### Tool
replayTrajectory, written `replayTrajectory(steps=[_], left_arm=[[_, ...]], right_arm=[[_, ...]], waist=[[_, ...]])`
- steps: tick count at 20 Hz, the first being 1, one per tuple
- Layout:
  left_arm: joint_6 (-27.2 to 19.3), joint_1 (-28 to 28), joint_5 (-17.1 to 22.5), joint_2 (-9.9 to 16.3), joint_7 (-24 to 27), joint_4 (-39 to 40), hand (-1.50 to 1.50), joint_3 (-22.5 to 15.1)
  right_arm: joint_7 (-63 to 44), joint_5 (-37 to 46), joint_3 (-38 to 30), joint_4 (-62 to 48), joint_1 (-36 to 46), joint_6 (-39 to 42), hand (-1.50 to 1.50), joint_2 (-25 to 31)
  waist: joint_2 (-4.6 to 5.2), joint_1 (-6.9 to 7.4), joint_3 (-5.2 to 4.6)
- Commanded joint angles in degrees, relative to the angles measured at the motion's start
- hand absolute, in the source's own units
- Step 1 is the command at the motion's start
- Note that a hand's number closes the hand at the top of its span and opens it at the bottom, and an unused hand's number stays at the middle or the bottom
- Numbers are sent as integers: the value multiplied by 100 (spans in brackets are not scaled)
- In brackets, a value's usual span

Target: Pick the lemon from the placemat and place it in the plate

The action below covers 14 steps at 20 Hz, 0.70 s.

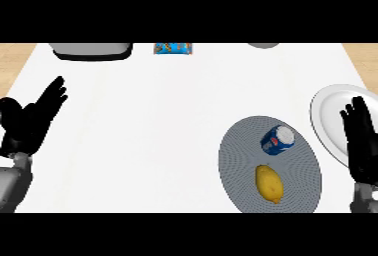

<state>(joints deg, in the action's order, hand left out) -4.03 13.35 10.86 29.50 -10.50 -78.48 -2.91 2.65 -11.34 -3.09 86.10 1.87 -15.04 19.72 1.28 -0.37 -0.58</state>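
While the lemon (269,183) lies on the grey placemat (244,165) just beside a blue can (277,140), bare counter (148,140) spreads leftward. The right hand (362,145), fingers straight, holding nothing, overlaps the plate (328,112) at the right edge; the left hand (29,122) rests open at the left edge.

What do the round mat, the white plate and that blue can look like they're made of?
The placemat looks like woven fabric or vinyl: grey, matte, with fine concentric ribbing. The plate seems to be glazed ceramic: white and smooth, with a soft sheen. The can is probably printed metal, judging by its pale lid, though that is less certain.
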Motion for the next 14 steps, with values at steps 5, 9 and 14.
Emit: replayTrajectory(steps=[5, 9, 14], left_arm=[[-376, -623, 165, -1160, -66, 387, 0, -326], [-322, -965, 298, -1686, 43, 222, 0, -630], [-388, -1424, 224, -1821, 122, -139, 0, -714]], right_arm=[[383, -821, -405, 533, 869, 1697, 150, 983], [807, 851, -572, -124, 457, 271, 150, 1206], [2515, -64, -938, -179, -410, 1063, -150, 474]], waist=[[-135, 51, 59], [-121, 59, 60], [-138, 8, 63]])
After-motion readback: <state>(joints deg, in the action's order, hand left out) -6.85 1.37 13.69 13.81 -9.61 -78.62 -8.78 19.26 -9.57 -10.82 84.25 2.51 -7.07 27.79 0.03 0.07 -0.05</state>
